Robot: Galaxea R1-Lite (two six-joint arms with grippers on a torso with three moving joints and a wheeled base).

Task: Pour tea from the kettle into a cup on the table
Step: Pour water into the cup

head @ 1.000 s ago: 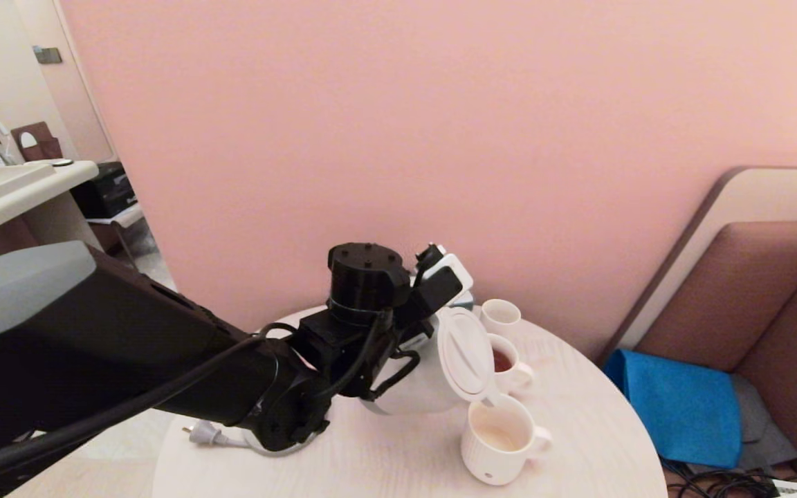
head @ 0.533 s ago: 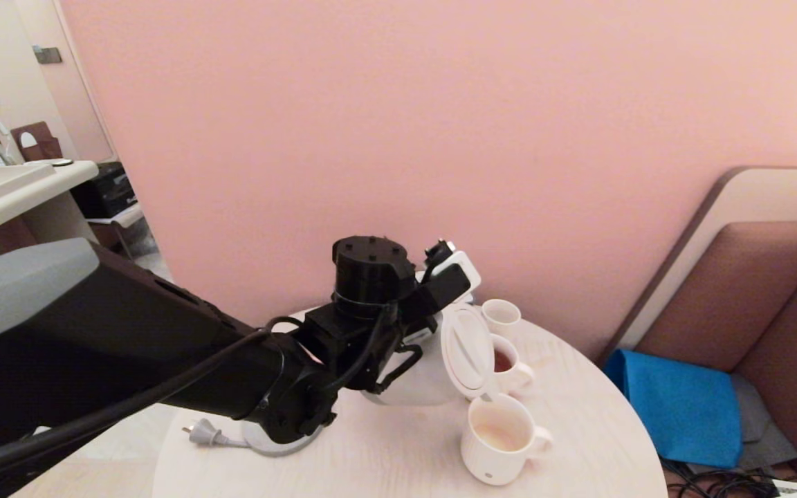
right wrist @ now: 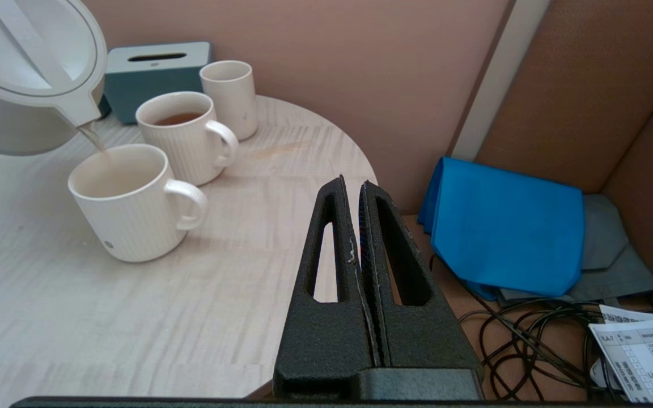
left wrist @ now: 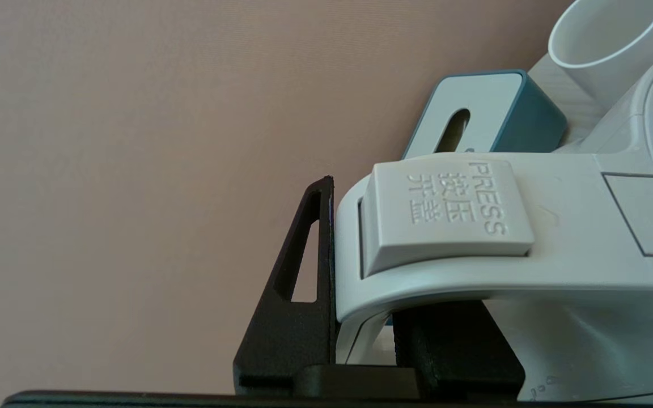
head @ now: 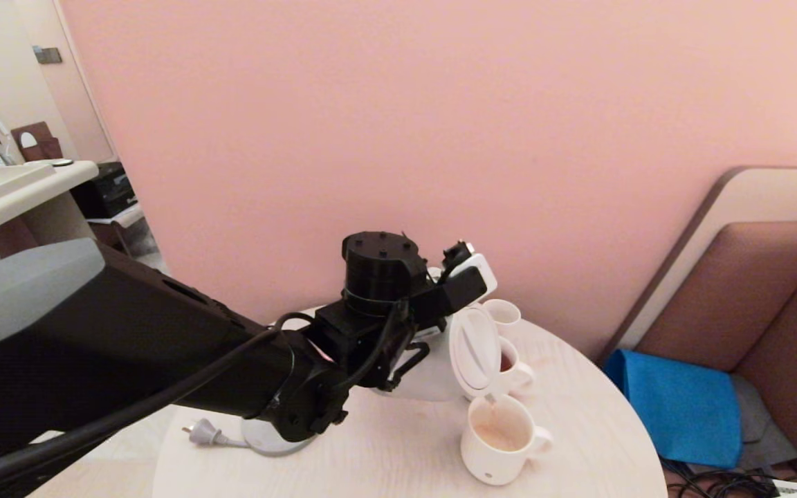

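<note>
The white kettle [head: 426, 377] hangs tilted above the round pale table [head: 398, 463], its lid [head: 474, 349] facing the ribbed white cup [head: 499, 443]. My left gripper [head: 468, 280] is shut on the kettle's loop handle [left wrist: 474, 272], just behind the PRESS button, with a black finger on each side. A thin stream of pale tea [right wrist: 97, 140] runs from the spout into the cup [right wrist: 125, 204], where pale orange tea [head: 495, 436] lies low inside. My right gripper [right wrist: 351, 184] is shut and empty, parked by the table's right edge.
A like mug with dark tea [right wrist: 182, 136] and a small plain cup [right wrist: 230, 96] stand behind the cup, near a teal tissue box [right wrist: 156, 73]. The kettle's base [head: 267, 439] and plug [head: 201, 434] lie at the left. A blue cloth [right wrist: 508, 226] and cables [right wrist: 530, 345] lie right of the table.
My left wrist has risen and shifted a little right, tipping the kettle further toward the cup. The cups and the right arm have not moved.
</note>
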